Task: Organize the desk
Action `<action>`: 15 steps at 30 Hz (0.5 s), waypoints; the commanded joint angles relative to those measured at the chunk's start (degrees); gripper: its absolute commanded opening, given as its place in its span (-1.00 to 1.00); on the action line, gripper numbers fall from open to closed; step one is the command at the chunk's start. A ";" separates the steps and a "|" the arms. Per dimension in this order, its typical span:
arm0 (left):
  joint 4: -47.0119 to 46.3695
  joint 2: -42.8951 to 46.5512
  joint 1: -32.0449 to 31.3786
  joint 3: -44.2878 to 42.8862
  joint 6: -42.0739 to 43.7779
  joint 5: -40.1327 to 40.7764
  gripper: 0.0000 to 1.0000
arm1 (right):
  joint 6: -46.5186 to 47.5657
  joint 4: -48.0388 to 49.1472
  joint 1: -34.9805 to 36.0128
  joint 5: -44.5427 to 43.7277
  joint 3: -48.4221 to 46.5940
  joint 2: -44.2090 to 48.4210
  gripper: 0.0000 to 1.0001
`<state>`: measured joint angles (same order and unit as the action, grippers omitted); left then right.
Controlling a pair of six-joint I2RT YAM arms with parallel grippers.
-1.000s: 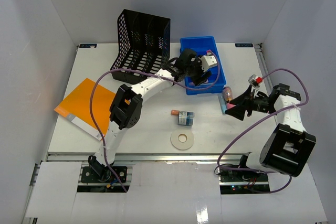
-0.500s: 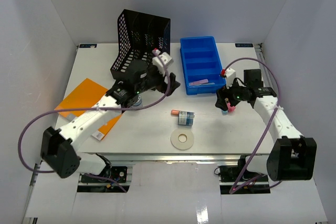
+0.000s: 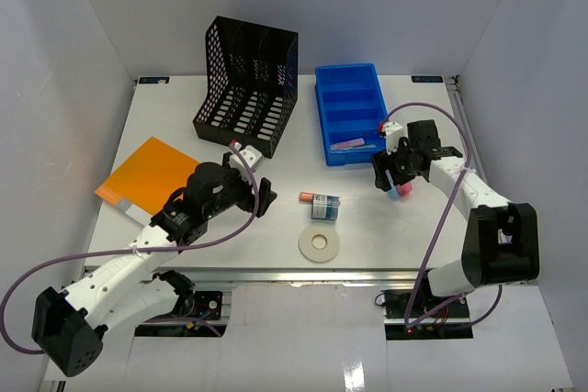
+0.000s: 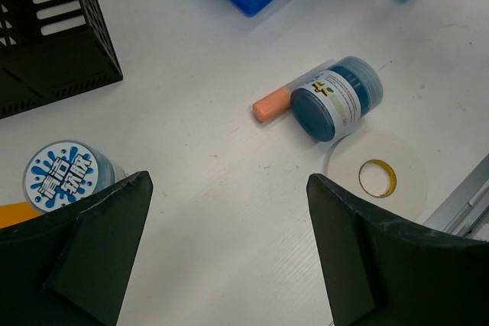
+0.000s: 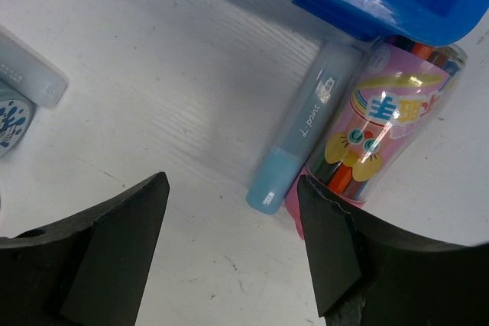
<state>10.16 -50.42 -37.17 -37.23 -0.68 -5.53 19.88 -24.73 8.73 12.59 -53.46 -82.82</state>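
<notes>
Wide open and empty, the left gripper (image 3: 265, 194) hangs high over the surface (image 3: 413, 236), well off the near left corner of the blue tray (image 3: 321, 107). Its wrist camera looks down between the two spread fingers (image 4: 99, 242) onto bare white top. A blue-lidded jar (image 4: 336, 97) lies on its side there, between this gripper and the tray, with an orange-capped pen lying along it. A white tape roll (image 4: 378, 181) lies flat just beside the jar, on the side away from the tray. A round tub (image 4: 65, 177) with a blue and white label stands farther from the tray than the jar.

The right gripper (image 3: 393, 176) is just off the tray's near right corner, jaws apart and holding nothing. Below it a light blue pen (image 5: 302, 135) and a pink pack (image 5: 382, 127) of coloured sticks lie side by side and touching, their far ends close against the tray's near wall. Neither finger touches them.

The surface spreads under the tray on every side. The tray sits toward its far edge with a small pink item (image 3: 349, 144) in the nearest compartment. A black mesh rack (image 3: 248, 89) stands just left of the tray, and an orange folder (image 3: 152, 172) lies well to the tray's left, near the surface's left edge.
</notes>
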 commanded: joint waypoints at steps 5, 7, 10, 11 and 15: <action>0.17 2.02 0.34 0.88 -1.53 0.44 0.87 | -1.91 4.18 0.33 -1.06 1.12 -2.91 0.47; 0.21 1.90 0.34 0.84 -1.61 0.25 0.87 | -1.87 4.35 0.33 -1.25 1.27 -3.17 0.47; 0.21 1.76 0.34 0.93 -1.61 0.25 0.88 | -1.89 4.75 0.33 -1.29 1.84 -3.70 0.46; 0.21 1.73 0.34 0.93 -1.63 0.25 0.88 | -1.89 4.93 0.33 -1.41 2.03 -3.80 0.46; 0.21 1.73 0.34 0.86 -1.69 0.25 0.88 | -2.11 5.68 0.33 -2.31 2.89 -4.17 0.45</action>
<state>10.31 -48.80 -37.12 -36.32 -1.62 -5.28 18.38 -21.22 8.78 11.56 -51.62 -86.33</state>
